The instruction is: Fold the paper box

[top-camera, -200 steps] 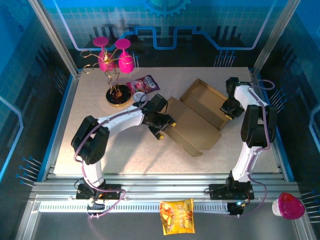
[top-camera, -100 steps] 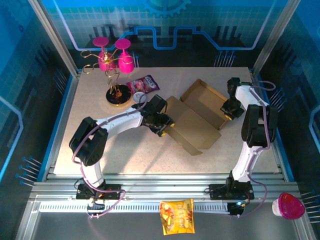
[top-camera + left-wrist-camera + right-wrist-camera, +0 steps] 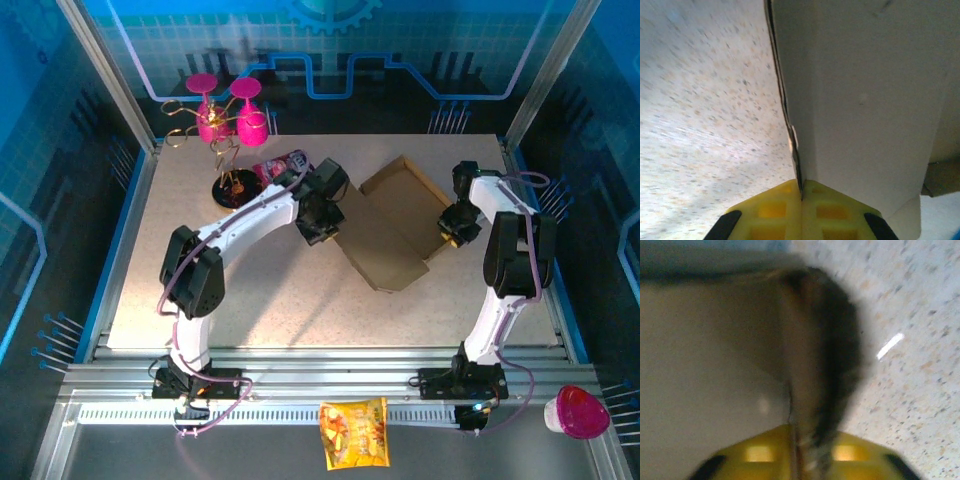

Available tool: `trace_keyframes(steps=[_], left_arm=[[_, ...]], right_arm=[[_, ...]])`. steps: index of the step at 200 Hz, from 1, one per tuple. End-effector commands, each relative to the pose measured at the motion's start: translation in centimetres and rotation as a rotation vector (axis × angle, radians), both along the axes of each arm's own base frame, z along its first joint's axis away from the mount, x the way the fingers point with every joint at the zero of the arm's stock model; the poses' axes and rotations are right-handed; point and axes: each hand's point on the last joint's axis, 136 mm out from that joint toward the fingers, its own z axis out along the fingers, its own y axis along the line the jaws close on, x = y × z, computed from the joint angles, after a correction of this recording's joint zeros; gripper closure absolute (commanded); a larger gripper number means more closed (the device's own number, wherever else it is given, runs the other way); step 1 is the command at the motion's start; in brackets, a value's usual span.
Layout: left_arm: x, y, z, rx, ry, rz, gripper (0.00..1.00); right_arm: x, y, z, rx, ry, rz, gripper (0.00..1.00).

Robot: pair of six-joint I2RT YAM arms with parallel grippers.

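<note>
The paper box (image 3: 395, 235) is a brown cardboard sheet with raised walls, lying at the table's middle right. My left gripper (image 3: 323, 230) is at its left edge. In the left wrist view the yellow fingers (image 3: 770, 210) of this gripper (image 3: 801, 194) are shut on the thin edge of an upright flap of the paper box (image 3: 865, 100). My right gripper (image 3: 452, 228) sits at the box's right wall. The right wrist view is blurred. There the gripper (image 3: 810, 435) has its jaws a little apart, with the edge of the box wall (image 3: 705, 370) standing between them.
A gold stand with pink wine glasses (image 3: 228, 120) stands at the far left, and a purple snack bag (image 3: 285, 167) lies near the left arm's wrist. Off the table in front lie a yellow snack bag (image 3: 353, 432) and a pink cup (image 3: 580, 412).
My left gripper has swung toward the far side and shut on the box's left flap, raising it. The box has shifted. My right gripper's jaws have parted on the right wall.
</note>
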Motion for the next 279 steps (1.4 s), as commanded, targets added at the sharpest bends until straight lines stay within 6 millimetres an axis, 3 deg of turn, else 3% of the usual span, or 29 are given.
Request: trace_keyframes(steps=[1,14,34,84,122,136,170,183,201,243,279], left_arm=[[-1.0,4.4,0.8,0.295,0.032,-0.139,1.00],[-0.5,5.4,1.7,0.373,0.034,-0.195,1.00],[0.5,6.5,3.3,0.470,0.007,-0.277,1.00],[3.8,8.6,7.6,0.650,-0.120,-0.398,1.00],[5.3,9.1,9.4,0.682,-0.197,-0.448,1.00],[5.7,9.2,10.2,0.728,-0.232,-0.495,1.00],[7.1,9.4,11.5,0.836,-0.303,-0.597,1.00],[7.4,9.5,11.8,0.857,-0.311,-0.617,1.00],[7.5,9.5,12.1,0.894,-0.321,-0.640,1.00],[8.3,7.7,13.3,0.973,-0.414,-0.742,1.00],[8.6,5.6,14.4,1.033,-0.514,-0.826,1.00]], right_arm=[[-0.6,3.1,2.4,0.067,-0.053,0.000,0.49],[-0.7,4.4,4.4,0.089,-0.091,0.016,0.36],[-1.1,6.3,7.5,0.114,-0.155,0.049,0.26],[-1.9,10.2,13.3,0.212,-0.295,0.084,0.23],[-2.5,11.6,15.0,0.261,-0.326,0.114,0.20],[-1.3,11.7,16.4,0.249,-0.419,0.165,0.23],[4.5,15.4,21.5,0.284,-0.827,0.573,0.33],[5.8,16.3,23.3,0.239,-0.953,0.740,0.39],[6.6,17.9,25.3,0.098,-1.162,1.023,0.40],[7.8,19.4,26.1,-0.211,-1.514,1.500,0.38],[9.1,20.6,25.3,-0.207,-1.475,1.719,0.35]])
